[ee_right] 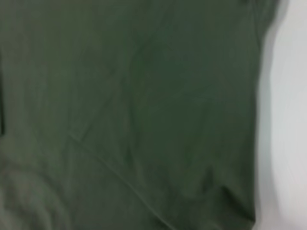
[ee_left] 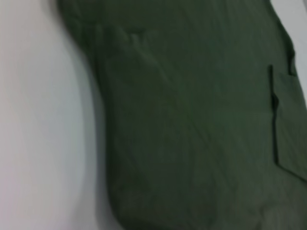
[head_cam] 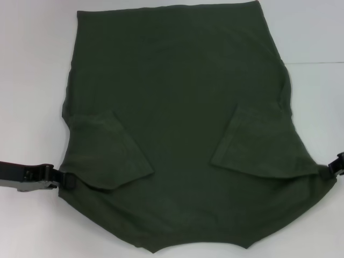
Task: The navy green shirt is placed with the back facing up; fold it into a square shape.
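The dark green shirt [head_cam: 183, 107] lies spread flat on the white table [head_cam: 27, 80], plain side up. Both short sleeves are folded inward over the body, the left sleeve [head_cam: 107, 156] and the right sleeve [head_cam: 258, 142]. My left gripper [head_cam: 63, 180] is at the shirt's left edge near the sleeve fold, shut on the cloth. At the opposite edge my right gripper [head_cam: 327, 171] pinches the cloth where it is drawn out to a point. The wrist views show only the shirt [ee_left: 192, 120] [ee_right: 144, 96] and table, no fingers.
Bare white table [head_cam: 317, 107] surrounds the shirt on the left and right. The shirt's near edge ends just above the bottom of the head view and its far edge reaches the top.
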